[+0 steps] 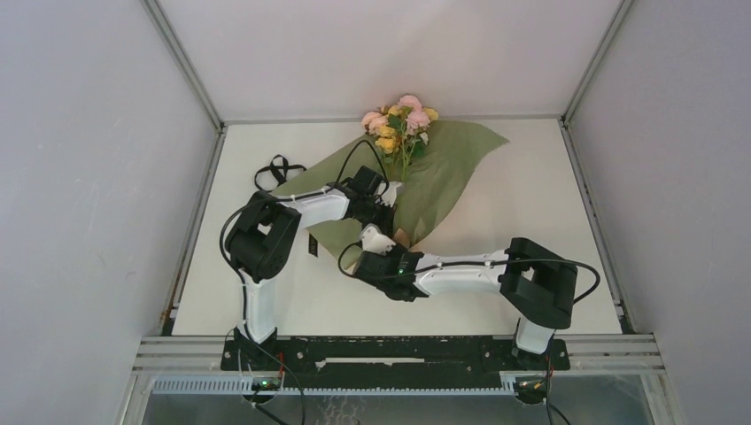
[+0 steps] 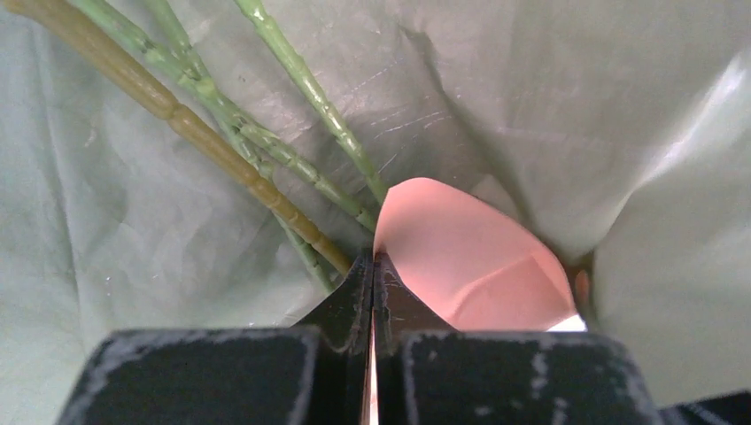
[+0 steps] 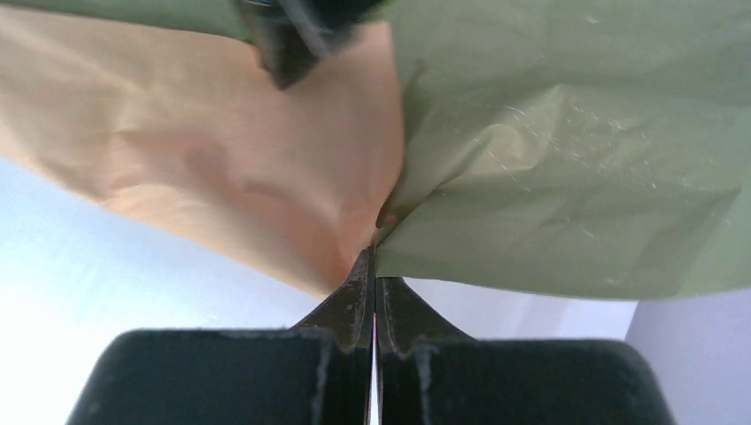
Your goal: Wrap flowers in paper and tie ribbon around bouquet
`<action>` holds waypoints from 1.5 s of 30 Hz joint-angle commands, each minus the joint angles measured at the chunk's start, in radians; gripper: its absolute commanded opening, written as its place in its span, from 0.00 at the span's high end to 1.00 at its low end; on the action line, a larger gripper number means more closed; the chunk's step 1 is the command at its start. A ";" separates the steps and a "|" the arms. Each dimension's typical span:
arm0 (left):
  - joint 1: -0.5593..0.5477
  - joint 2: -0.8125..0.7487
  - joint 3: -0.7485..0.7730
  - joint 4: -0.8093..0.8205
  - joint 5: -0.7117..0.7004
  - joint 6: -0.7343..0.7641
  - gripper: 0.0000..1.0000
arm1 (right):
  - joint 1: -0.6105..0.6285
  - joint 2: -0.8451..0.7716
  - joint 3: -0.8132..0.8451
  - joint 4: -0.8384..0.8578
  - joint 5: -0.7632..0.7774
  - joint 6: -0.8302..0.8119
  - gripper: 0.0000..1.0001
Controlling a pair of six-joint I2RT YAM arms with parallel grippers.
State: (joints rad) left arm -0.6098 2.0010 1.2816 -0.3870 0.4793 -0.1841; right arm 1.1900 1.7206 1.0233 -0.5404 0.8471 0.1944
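Wrapping stage, first fold. The paper (image 1: 452, 168) lies diagonally on the white surface (image 1: 531, 204), olive face up. The flowers (image 1: 400, 119) lie along its middle, blooms over the far corner and stems (image 2: 221, 150) running toward the near corner. The left gripper (image 2: 373, 263) has its jaws pressed together at the foot of the stems, just beside an upturned peach flap; whether any paper lies between them cannot be told. The right gripper (image 3: 373, 261), jaws likewise closed, pinches the near corner where the peach and olive faces meet, and that corner is raised off the surface. The ribbon (image 1: 277, 170) sits in a loose loop on the surface left of the paper, untouched. Judged step: carrying the near corner up and over the stems. To do it well, the right arm should travel in a low arc so the thin sheet creases rather than tears, while the left arm steadies the stems against sliding; the fold should land snug across the stems, leaving the blooms uncovered
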 commanded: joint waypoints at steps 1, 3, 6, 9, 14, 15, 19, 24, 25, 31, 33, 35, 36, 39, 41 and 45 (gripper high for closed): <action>0.003 0.034 0.021 -0.005 -0.030 0.025 1.00 | 0.059 0.043 0.047 0.139 -0.086 -0.302 1.00; 0.007 0.033 0.019 -0.004 -0.027 0.027 1.00 | 0.068 0.068 0.061 0.138 -0.122 -0.380 1.00; 0.013 0.032 0.021 -0.005 -0.021 0.030 1.00 | 0.079 0.100 0.073 0.144 -0.163 -0.458 1.00; 0.023 0.026 0.022 -0.004 -0.008 0.033 1.00 | 0.080 0.123 0.095 0.134 -0.193 -0.488 1.00; 0.050 -0.003 0.041 -0.034 0.002 0.053 0.94 | 0.076 0.168 0.110 0.128 -0.252 -0.499 1.00; 0.064 -0.014 0.046 -0.045 0.007 0.055 0.89 | 0.074 0.174 0.109 0.127 -0.259 -0.494 1.00; 0.147 -0.079 0.065 -0.087 0.025 0.059 0.66 | 0.066 0.190 0.109 0.113 -0.290 -0.473 1.00; 0.281 -0.205 0.072 -0.112 0.078 0.060 0.44 | 0.064 0.204 0.110 0.106 -0.303 -0.468 1.00; 0.303 -0.230 0.070 -0.109 0.098 0.061 0.41 | 0.064 0.206 0.109 0.108 -0.305 -0.467 1.00; 0.351 -0.372 -0.022 -0.010 0.272 0.046 0.22 | 0.065 0.206 0.109 0.117 -0.309 -0.465 1.00; 0.351 -0.396 -0.066 0.045 0.324 0.001 0.13 | 0.065 0.208 0.109 0.117 -0.307 -0.464 1.00; 0.351 -0.396 -0.086 0.074 0.348 -0.028 0.07 | 0.065 0.211 0.110 0.115 -0.304 -0.464 1.00; 0.351 -0.391 -0.091 0.079 0.348 -0.032 0.06 | 0.065 0.212 0.109 0.113 -0.303 -0.464 1.00; 0.346 -0.353 -0.090 0.097 0.305 -0.056 0.04 | 0.065 0.211 0.109 0.111 -0.301 -0.466 1.00; 0.340 -0.317 -0.074 0.092 0.270 -0.060 0.04 | 0.064 0.209 0.109 0.112 -0.298 -0.466 1.00; 0.321 -0.214 -0.011 0.078 0.220 -0.062 0.09 | 0.065 0.203 0.109 0.113 -0.294 -0.469 1.00</action>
State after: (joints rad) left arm -0.2676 1.7168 1.2171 -0.3283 0.7383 -0.2218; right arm 1.2526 1.9095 1.1091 -0.4400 0.5976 -0.2825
